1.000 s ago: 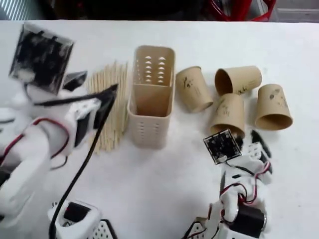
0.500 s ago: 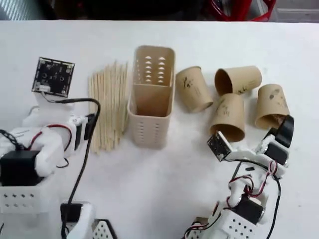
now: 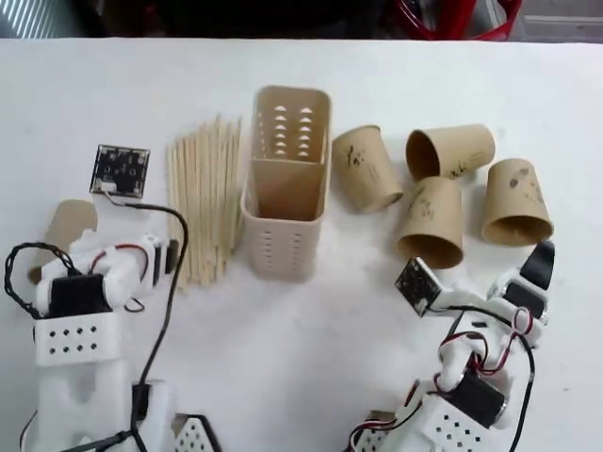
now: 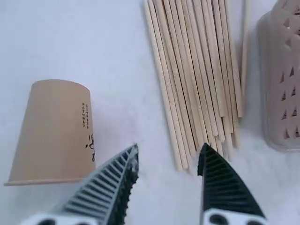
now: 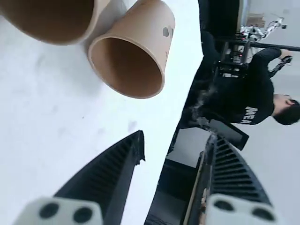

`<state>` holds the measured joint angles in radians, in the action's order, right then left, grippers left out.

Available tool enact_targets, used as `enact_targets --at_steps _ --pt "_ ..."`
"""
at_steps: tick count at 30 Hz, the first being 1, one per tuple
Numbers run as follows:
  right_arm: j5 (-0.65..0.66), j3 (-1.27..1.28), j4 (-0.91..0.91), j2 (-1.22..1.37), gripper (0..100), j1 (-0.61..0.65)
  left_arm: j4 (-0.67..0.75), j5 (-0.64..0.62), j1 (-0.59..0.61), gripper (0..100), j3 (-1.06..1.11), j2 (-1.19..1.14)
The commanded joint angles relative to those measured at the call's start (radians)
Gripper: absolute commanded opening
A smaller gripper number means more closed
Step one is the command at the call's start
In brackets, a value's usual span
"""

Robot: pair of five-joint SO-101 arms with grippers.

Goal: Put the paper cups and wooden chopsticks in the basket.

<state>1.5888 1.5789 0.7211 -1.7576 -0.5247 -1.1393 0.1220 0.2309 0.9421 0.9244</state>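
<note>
The basket (image 3: 279, 247) stands mid-table with nothing seen inside it, so no part of the task is judged done. The chopsticks (image 3: 203, 202) lie in a flat bundle just left of the basket. Their long axis runs near to far, parallel to the basket's long side. Four cups (image 3: 431, 218) lie on their sides right of the basket, and a lone cup (image 3: 64, 231) lies well to the left, beside the left arm.

The left gripper (image 4: 168, 152) is held low over the table with its jaws spread and nothing between them. The near ends of the chopsticks lie just beyond the jaws, to the far side and slightly right, while the lone cup lies near on the left. The jaws are spread left to right, across the sticks' axis. A grasp is therefore judged to need only that the gripper be carried farther over the bundle before closing.

The right gripper (image 5: 177, 139) is also spread and empty. It is placed on the near side of the rightmost cup (image 3: 516, 202), whose mouth faces it but is apart from it.

The left arm is judged nearer to the chopsticks and the lone cup, and the right arm nearer to the four cups.
</note>
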Motion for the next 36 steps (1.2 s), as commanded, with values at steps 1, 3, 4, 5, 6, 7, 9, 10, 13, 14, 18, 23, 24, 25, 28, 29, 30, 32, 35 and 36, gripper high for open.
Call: enact_targets --at_steps 1,3,4,5,6,7,9,10,13,14,18,23,24,25,28,29,30,32,35,36 --pt "-0.035 -0.123 0.094 0.048 21.2 0.01 0.025 0.005 -0.004 21 -0.002 0.018" --pt "-0.035 -0.163 0.091 0.133 21.2 -0.005 0.018 -0.015 0.001 21 -0.002 0.018" --pt "-0.035 -0.186 0.068 0.191 21.2 -0.016 0.018 -0.023 0.001 21 -0.002 0.018" --pt "-0.035 -0.21 0.028 0.257 21.2 -0.03 0.018 -0.023 0.001 21 -0.002 0.018" --pt "-0.037 -0.242 -0.015 0.338 21.2 -0.045 0.018 -0.023 -0.001 21 -0.002 0.018" --pt "-0.038 -0.279 -0.058 0.429 21.4 -0.058 0.018 -0.023 -0.002 21 -0.002 0.018" --pt "-0.041 -0.362 -0.145 0.628 21.5 -0.079 0.018 -0.023 -0.002 21 0.0 0.018" --pt "-0.035 -0.396 -0.194 0.728 21.5 -0.082 0.02 -0.023 -0.002 21 0.0 0.016" --pt "-0.017 -0.456 -0.412 0.993 21.7 -0.079 0.023 -0.023 -0.002 21 0.0 0.016" --pt "-0.015 -0.462 -0.501 1.07 22.5 -0.079 0.02 -0.023 -0.002 21 0.0 0.016" --pt "-0.025 -0.453 -0.731 1.264 25.9 -0.084 0.029 -0.023 -0.004 21 0.015 0.019" --pt "-0.035 -0.43 -0.825 1.337 25.9 -0.064 0.048 -0.023 -0.004 21 0.02 0.018" --pt "-0.035 -0.43 -0.834 1.345 25.9 -0.059 0.048 -0.023 -0.004 21 0.02 0.018" --pt "-0.046 -0.43 -0.839 1.353 25.9 -0.056 0.046 -0.023 -0.004 21 0.02 0.018" --pt "-0.087 -0.431 -0.846 1.371 25.9 -0.047 0.044 -0.023 -0.004 21 0.021 0.018" --pt "-0.098 -0.431 -0.854 1.38 25.8 -0.038 0.044 -0.025 -0.004 21 0.021 0.018" --pt "-0.114 -0.431 -0.863 1.388 25.8 -0.033 0.044 -0.026 -0.004 21 0.026 0.018" --pt "-0.155 -0.431 -0.888 1.411 24.0 -0.027 0.049 -0.026 -0.004 21 0.038 0.021" --pt "-0.21 -0.434 -0.954 1.455 16.7 -0.019 0.049 -0.028 -0.005 21 0.041 0.019" --pt "-0.221 -0.434 -0.978 1.472 14.2 -0.013 0.049 -0.028 -0.005 21 0.041 0.019"
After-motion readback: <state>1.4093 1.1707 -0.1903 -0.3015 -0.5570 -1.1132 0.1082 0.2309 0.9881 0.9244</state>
